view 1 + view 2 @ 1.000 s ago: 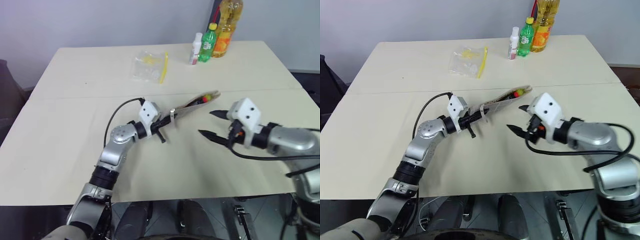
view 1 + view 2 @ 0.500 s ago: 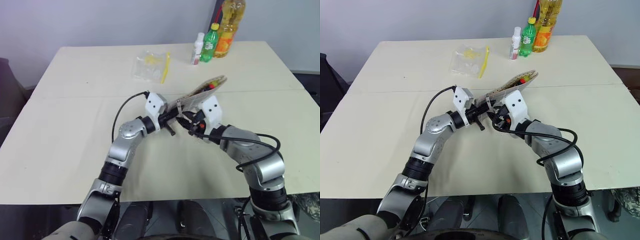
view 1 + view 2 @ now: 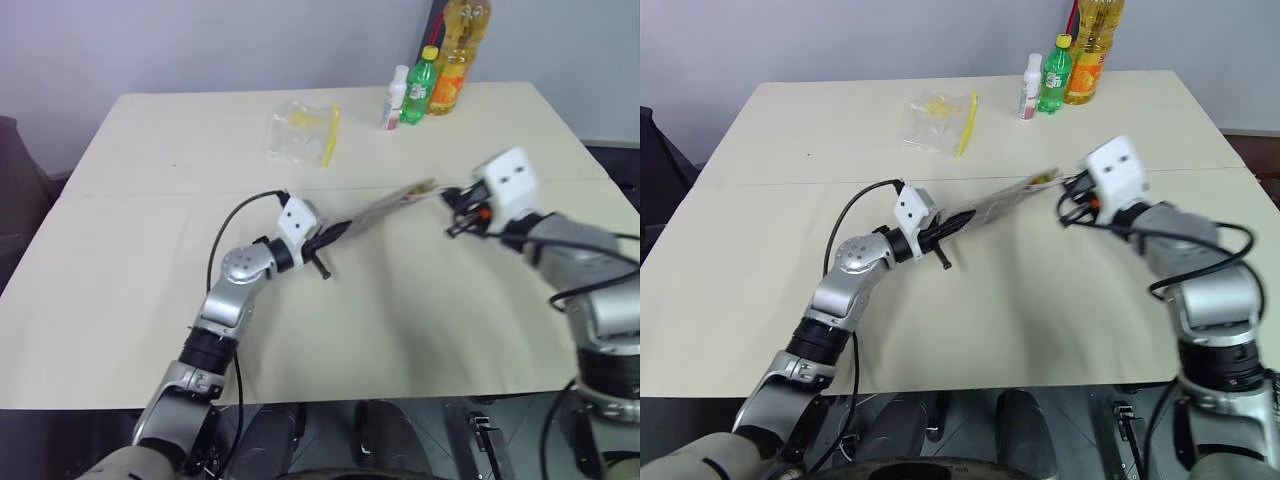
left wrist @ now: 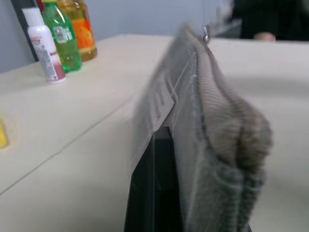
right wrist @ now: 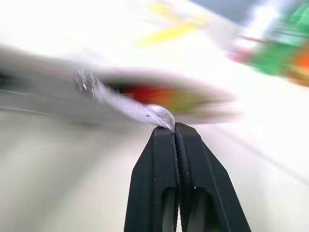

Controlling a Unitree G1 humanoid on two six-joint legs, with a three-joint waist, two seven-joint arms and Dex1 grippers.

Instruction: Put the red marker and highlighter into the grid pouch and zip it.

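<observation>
With both pens already inside the grid pouch (image 3: 375, 208), only the zipping remains. Pouch sits at frame centre, lifted off the table (image 3: 130, 300) and stretched level between the two arms. Left gripper (image 3: 322, 236), closed on the pouch's near end, just left of centre. Right gripper (image 5: 175, 129), fingers pressed tight on the silver zipper pull (image 5: 140, 112), right of centre at the pouch's far end. Red marker (image 5: 142, 93) and highlighter (image 5: 186, 100) showing as a red and a yellowish smear through the part of the mouth not yet closed, in the right wrist view.

To do this well: hold the left end firm as an anchor, keep the fabric taut, and draw the pull straight along the line of the teeth, never up or sideways, since the thin tab probably slips easily from flat fingers. Worth watching that neither pen tip pokes into the zipper's path and jams it. Clear bag (image 3: 300, 130) and bottles (image 3: 430, 75) stand well apart, top of frame.
</observation>
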